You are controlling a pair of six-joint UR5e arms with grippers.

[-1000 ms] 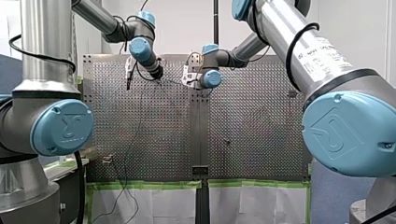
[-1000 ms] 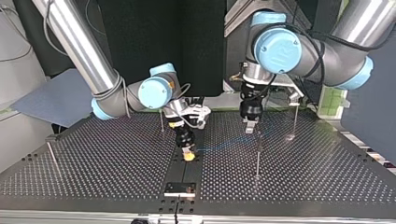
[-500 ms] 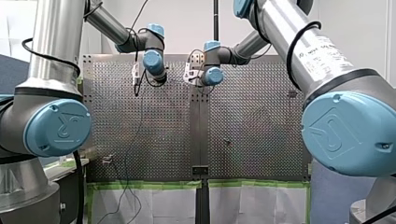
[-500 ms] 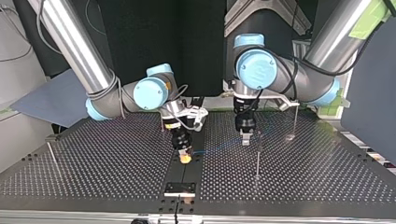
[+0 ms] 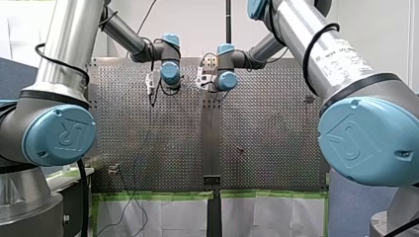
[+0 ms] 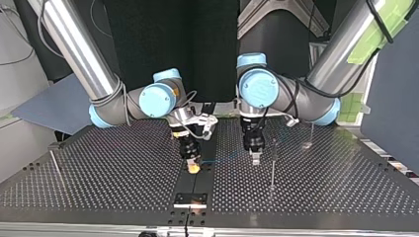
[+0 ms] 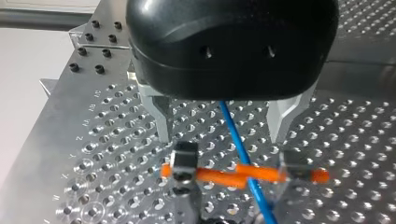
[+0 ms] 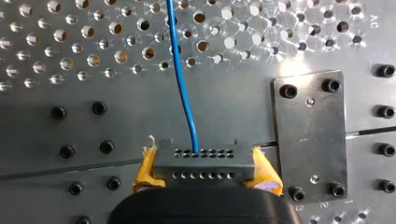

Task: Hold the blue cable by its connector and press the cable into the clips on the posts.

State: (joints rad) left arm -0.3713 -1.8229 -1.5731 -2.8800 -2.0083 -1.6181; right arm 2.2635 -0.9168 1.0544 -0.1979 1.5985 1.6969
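Blue cable (image 7: 232,130) runs between spread left fingers (image 7: 159,114); right fingers (image 8: 145,169) pinch its connector (image 8: 203,162).

The front camera sits behind the arms (image 5: 59,133), facing over the perforated surface (image 5: 267,128); the top camera faces back from its far edge, low (sides crossed). Both wrist cameras look close past their jaws at it.
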